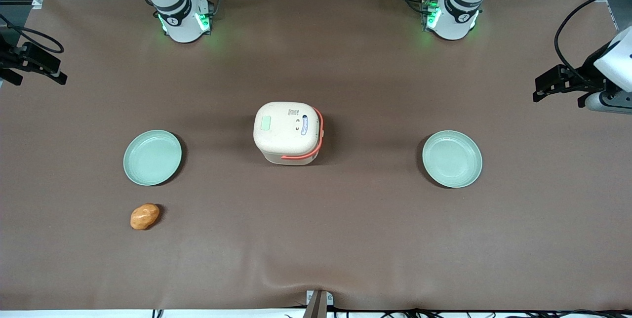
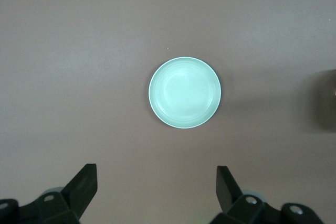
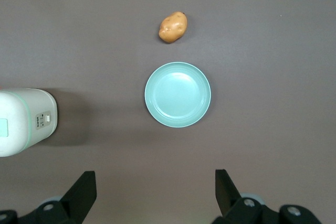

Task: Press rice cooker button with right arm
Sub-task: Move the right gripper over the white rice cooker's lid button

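Note:
The rice cooker (image 1: 289, 133) is a cream rounded cube with an orange-red handle band. It stands in the middle of the brown table with its lid down. It also shows in the right wrist view (image 3: 23, 121), with a small button panel (image 3: 43, 120) on its side. The right arm's gripper (image 1: 37, 63) hangs high over the working arm's end of the table, well apart from the cooker. In the right wrist view the gripper (image 3: 155, 179) is open and empty, its black fingers (image 3: 84, 187) wide apart above bare table.
A mint-green plate (image 1: 152, 157) lies toward the working arm's end, also in the right wrist view (image 3: 177, 94). An orange potato (image 1: 144, 216) lies nearer the front camera than that plate. A second plate (image 1: 452, 158) lies toward the parked arm's end.

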`<move>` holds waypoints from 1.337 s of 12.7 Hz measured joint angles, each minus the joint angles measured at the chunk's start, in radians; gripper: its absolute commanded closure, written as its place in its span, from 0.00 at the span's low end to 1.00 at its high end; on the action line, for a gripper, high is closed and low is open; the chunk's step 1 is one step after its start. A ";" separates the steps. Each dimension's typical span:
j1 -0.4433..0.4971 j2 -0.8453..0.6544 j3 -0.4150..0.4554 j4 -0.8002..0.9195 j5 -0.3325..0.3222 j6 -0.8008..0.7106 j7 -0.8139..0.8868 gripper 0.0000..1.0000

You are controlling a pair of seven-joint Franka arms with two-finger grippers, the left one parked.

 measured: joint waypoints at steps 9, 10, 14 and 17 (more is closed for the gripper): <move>0.044 0.022 0.002 -0.001 0.032 -0.015 -0.003 0.00; 0.075 0.030 0.003 -0.002 0.033 -0.014 0.007 0.05; 0.221 0.078 0.006 -0.003 0.034 0.015 0.095 0.66; 0.329 0.133 0.008 -0.006 0.035 0.060 0.141 0.77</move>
